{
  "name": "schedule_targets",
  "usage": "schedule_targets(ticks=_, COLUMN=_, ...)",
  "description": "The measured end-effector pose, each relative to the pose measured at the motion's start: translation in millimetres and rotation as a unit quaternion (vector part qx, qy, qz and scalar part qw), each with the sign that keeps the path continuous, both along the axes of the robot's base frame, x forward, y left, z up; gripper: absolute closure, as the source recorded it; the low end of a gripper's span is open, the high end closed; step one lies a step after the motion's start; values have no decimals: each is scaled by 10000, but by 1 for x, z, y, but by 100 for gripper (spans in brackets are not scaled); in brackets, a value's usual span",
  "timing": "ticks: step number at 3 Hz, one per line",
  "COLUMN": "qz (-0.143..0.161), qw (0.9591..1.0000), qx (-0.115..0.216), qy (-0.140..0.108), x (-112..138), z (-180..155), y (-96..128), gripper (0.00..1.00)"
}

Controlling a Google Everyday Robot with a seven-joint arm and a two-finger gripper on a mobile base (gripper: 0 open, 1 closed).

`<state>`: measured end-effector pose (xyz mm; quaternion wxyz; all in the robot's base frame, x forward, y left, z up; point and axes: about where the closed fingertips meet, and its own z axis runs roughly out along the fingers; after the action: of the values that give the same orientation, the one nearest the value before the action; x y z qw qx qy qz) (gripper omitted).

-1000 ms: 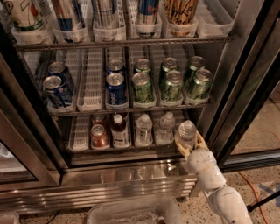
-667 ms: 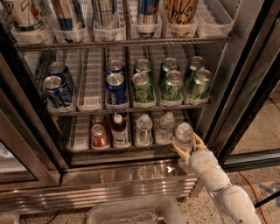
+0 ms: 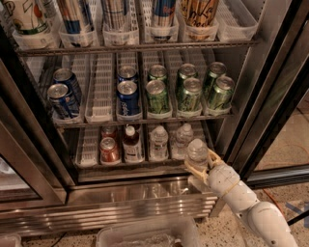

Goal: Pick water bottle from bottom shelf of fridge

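Observation:
The fridge (image 3: 270, 87) stands open with wire shelves. On the bottom shelf (image 3: 89, 144), in white lane trays, stand a red can (image 3: 109, 149), a dark-liquid bottle (image 3: 131, 144) and two clear water bottles (image 3: 158, 142), (image 3: 182, 140). My gripper (image 3: 199, 162) is at the shelf's right front edge, its tan fingers (image 3: 194, 170) closed around a third clear water bottle (image 3: 197, 153) with a white cap, held upright just in front of the shelf. My white arm (image 3: 241, 200) comes in from the lower right.
The rack above holds blue cans (image 3: 128, 99) and green cans (image 3: 189, 94). The top rack holds tall cups and cans (image 3: 115, 14). The glass door (image 3: 285, 106) stands open at right. A steel base grille (image 3: 120, 207) and a clear plastic bin (image 3: 145, 234) lie below.
The gripper with the water bottle has moved slightly left and outward from the shelf's front edge; the arm has drawn back a little. The other drinks have not moved.

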<state>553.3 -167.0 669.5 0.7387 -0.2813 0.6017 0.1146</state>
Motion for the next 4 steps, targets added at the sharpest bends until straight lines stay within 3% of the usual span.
schedule_targets(ticks=1, qz=385, qw=9992, qx=23, qy=118, x=-15, z=8, y=15, gripper=100)
schedule_targets(ticks=2, qz=767, qw=9961, qx=52, qy=423, x=-25, z=14, y=26, gripper=100)
schedule_targets(ticks=3, qz=819, qw=9956, qx=45, qy=450, x=-27, z=16, y=28, gripper=100)
schedule_targets(ticks=4, qz=1071, qw=9931, qx=-19, qy=485, x=-29, z=13, y=39, gripper=100)
